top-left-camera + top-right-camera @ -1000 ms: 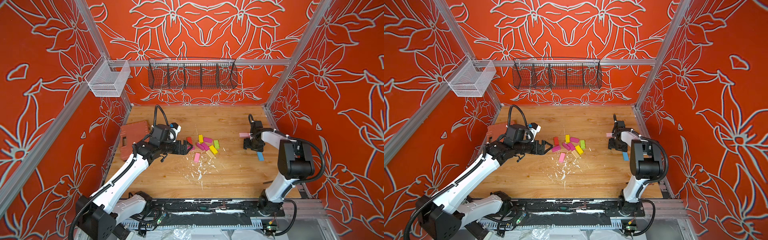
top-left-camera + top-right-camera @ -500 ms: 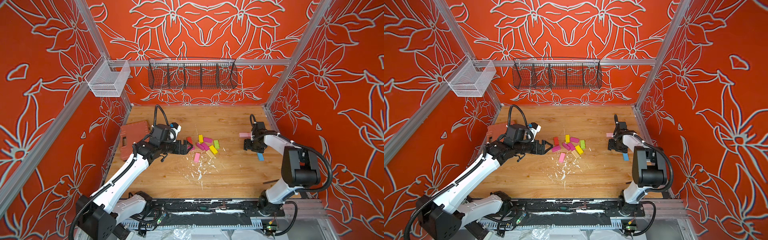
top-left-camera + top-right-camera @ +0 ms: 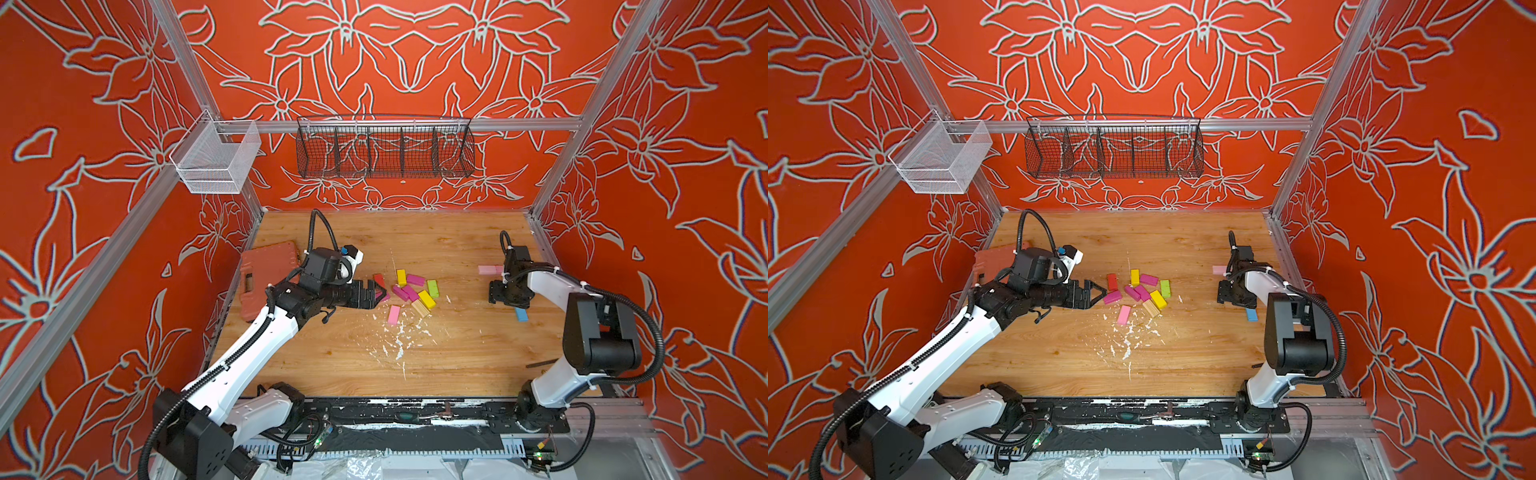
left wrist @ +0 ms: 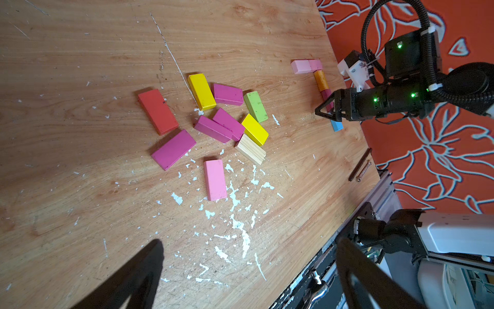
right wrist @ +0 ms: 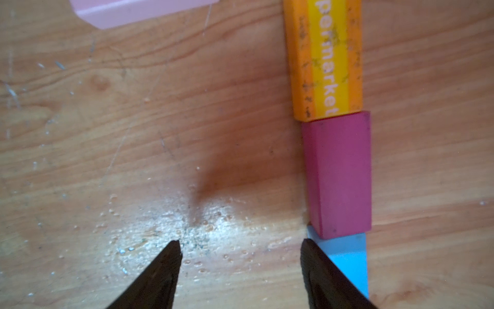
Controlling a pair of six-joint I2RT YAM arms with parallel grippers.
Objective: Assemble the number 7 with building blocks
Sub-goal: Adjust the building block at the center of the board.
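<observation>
1. Holds nothing in the left fingers point(image 4: 141, 275), spread to their widest above the worktop point(image 3: 457, 353).
2. Aims those fingers at the loose building blocks point(image 4: 230, 124). Has a lone magenta block point(image 4: 173, 148) just ahead of the tips and a red block point(image 4: 157, 111) just beside it.
3. Finds a tight huddle farther out from the same tips: two yellow blocks point(image 4: 201, 91), a green block point(image 4: 255, 105), three more magenta ones and a bare wood block point(image 4: 250, 152), several of them touching.
4. Shows a light pink block point(image 4: 215, 179) alone off to one side of that huddle, among white flecks point(image 4: 235, 198) on the wood.
5. Grips nothing with the right fingers point(image 5: 160, 278) either. Has them partly open, low over bare worktop, with only wood grain in the gap.
6. Has the number 7 point(image 4: 320, 80) right beside the right fingers, not between them.
7. Shows its stem just outside one finger: orange block point(image 5: 324, 58), dark magenta block point(image 5: 338, 174) and blue block point(image 5: 350, 256) end to end. Finds the blue one nearest the fingertip and partly hidden behind it; cannot tell whether finger and block touch.
8. Shows the light pink bar point(image 4: 306, 65) crosswise at the stem's far end, beyond the fingertips, touching the orange block.
9. Finds the red-brown tool case point(image 3: 270, 266) well behind the left fingers, beside that arm. Finds two thin dark rods point(image 4: 361, 166) well back from the right fingers, at the worktop's edge.
</observation>
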